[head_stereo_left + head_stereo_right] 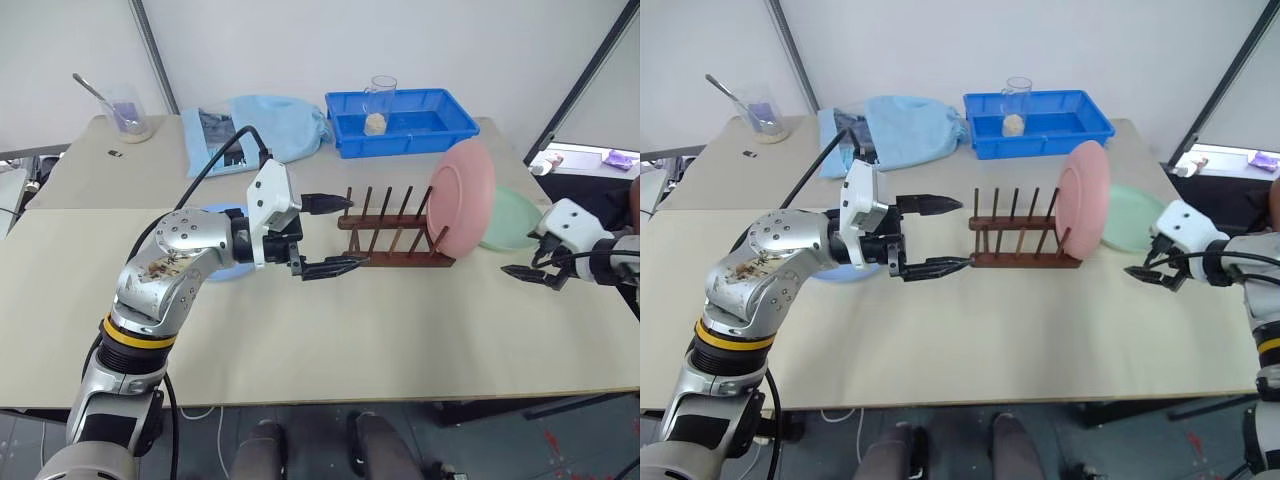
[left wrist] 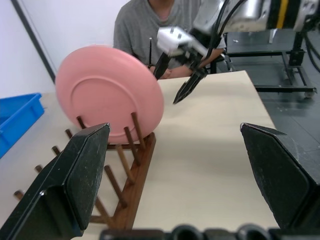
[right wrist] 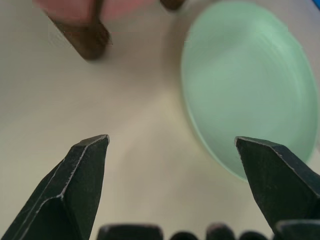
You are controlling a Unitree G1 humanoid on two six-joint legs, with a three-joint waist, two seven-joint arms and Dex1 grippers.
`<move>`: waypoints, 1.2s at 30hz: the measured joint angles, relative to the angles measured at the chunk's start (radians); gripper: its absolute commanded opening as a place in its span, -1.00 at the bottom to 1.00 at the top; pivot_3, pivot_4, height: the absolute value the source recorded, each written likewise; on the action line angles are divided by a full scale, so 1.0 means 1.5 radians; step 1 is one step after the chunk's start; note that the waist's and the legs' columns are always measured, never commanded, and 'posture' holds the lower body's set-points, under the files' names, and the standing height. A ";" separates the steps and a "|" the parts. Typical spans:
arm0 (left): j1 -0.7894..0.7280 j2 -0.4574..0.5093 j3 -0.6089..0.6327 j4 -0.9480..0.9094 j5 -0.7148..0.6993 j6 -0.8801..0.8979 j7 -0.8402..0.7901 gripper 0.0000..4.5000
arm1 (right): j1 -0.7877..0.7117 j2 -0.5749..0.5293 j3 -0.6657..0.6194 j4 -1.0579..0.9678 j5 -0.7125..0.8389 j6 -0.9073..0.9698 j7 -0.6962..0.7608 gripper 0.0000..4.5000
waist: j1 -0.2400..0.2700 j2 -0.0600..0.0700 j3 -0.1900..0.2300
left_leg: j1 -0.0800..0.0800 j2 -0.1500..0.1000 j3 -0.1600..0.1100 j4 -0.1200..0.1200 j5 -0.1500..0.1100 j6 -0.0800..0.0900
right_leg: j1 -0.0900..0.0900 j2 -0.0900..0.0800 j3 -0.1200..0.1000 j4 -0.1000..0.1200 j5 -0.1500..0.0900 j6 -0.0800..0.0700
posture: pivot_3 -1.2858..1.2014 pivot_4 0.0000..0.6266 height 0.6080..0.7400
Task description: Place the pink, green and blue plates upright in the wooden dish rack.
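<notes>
While one plate is already standing up, two more wait for their turn.

Pink plate: the round salmon pink plastic plate stands on its edge at the right end of the small dark brown wooden dish rack, leaning a little between the thin pegs. This part looks done.

Green plate: the round pale mint green plastic plate lies flat on the beige table, just behind and to the right of the pink one, off the rack. It has not been put in yet.

Blue plate: the round light blue plastic plate lies flat on the table, mostly hidden behind the left arm. It has not been put in yet.

Right gripper: the right gripper is wide open and holds nothing. It hangs low over the table, near the green plate and pointing toward it.

Left gripper: the left gripper is wide open too, with nothing in it. It points sideways at the empty left end of the rack.

How far along: one of three plates is in.

What comes next: my guess is the green plate.
</notes>
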 measured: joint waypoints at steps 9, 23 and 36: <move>0.004 -0.008 -0.010 -0.014 0.023 -0.003 0.022 1.00 | -0.160 0.108 0.050 0.273 -0.126 -0.086 -0.155 0.74 | -0.002 0.000 0.000 | -0.001 -0.001 -0.001 -0.001 0.000 0.000 | 0.000 0.000 0.001 -0.001 0.000 0.000 | 0.03 -0.52 0.70; 0.005 -0.010 -0.010 -0.017 0.028 -0.003 0.036 1.00 | -0.192 0.140 0.026 0.349 -0.139 -0.083 -0.176 -0.98 | -0.001 0.000 0.000 | 0.000 -0.001 -0.001 -0.001 0.000 0.000 | 0.001 0.000 0.001 0.000 0.000 0.000 | 0.03 -0.52 0.70; 0.043 0.033 0.050 -0.016 0.014 0.002 0.039 1.00 | -0.114 0.043 -0.030 0.201 -0.104 -0.105 -0.114 -0.98 | 0.000 0.001 0.000 | 0.000 -0.001 -0.001 -0.001 0.000 0.000 | 0.001 0.000 0.001 0.000 0.000 0.000 | 0.03 -0.52 0.70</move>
